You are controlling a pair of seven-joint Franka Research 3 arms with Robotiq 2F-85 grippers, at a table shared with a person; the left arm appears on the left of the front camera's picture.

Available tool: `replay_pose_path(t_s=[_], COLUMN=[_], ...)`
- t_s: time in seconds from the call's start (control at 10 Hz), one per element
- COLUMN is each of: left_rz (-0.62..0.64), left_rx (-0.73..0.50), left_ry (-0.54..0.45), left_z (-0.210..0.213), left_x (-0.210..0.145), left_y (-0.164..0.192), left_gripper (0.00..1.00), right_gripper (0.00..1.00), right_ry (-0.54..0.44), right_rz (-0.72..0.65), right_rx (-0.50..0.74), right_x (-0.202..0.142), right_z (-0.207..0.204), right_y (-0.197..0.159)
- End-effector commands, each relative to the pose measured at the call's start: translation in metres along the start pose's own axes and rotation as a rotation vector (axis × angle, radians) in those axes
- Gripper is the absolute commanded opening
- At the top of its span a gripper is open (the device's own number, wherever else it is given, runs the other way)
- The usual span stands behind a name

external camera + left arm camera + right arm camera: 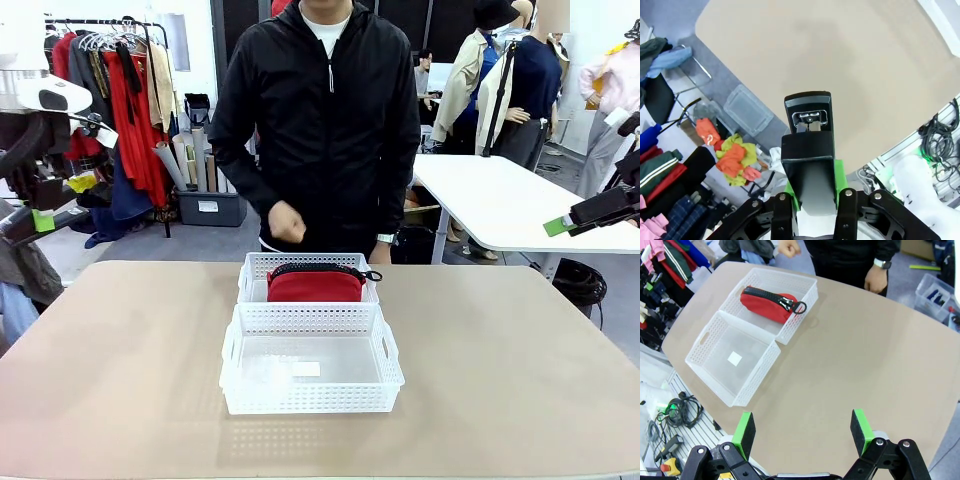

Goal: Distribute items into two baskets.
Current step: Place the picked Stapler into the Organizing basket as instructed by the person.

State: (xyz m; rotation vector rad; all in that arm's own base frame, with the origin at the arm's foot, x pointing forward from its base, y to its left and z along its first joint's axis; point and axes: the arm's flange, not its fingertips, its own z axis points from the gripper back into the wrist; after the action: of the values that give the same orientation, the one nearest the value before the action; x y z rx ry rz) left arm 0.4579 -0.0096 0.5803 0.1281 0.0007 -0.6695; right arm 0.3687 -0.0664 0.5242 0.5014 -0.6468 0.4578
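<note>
At the far left of the front view, the left gripper [40, 220] is seen above the left edge of the table [120, 380], off the surface. In the left wrist view, its fingers [840, 172] are pressed onto a black stapler [808, 145], which is pinched between the green pads and sticks out past them, over the table edge and the floor.

In the middle of the table, two white baskets are placed one behind the other, with their long sides touching. The near basket [235, 350] holds only a small white label [305, 369] on its bottom. In the far basket [252, 270], a red pouch [314, 285] with a black zipper is lying; its zipper loop hangs over the right rim.

Behind the far basket, a person in a black jacket is standing. One hand [287, 222] is closed in a fist above the table's far edge, and the other hand [379, 254], with a watch on the wrist, is lowered near the basket's right corner.

At the right, the right gripper [802, 429] is held above the right side of the table, well apart from the baskets. Its fingers [744, 429] are spread wide and nothing is seen between them.
</note>
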Motion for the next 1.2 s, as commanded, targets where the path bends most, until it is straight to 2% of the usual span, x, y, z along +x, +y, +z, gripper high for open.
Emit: replay_pose_path(t_s=[0.0,1.1], left_rz=[0.014,0.014], left_rx=[0.016,0.016], left_ry=[0.003,0.003], left_z=[0.0029,0.0029], left_x=[-0.0021,-0.0021], left_y=[-0.0015,-0.0015], left_gripper=[0.00,0.00], right_gripper=[1.00,1.00], right_ry=[-0.002,-0.002], right_rz=[0.000,0.000], right_rx=[0.001,0.001], right_x=[0.0000,0.0000], right_z=[0.0000,0.0000], right_y=[0.0004,0.0004])
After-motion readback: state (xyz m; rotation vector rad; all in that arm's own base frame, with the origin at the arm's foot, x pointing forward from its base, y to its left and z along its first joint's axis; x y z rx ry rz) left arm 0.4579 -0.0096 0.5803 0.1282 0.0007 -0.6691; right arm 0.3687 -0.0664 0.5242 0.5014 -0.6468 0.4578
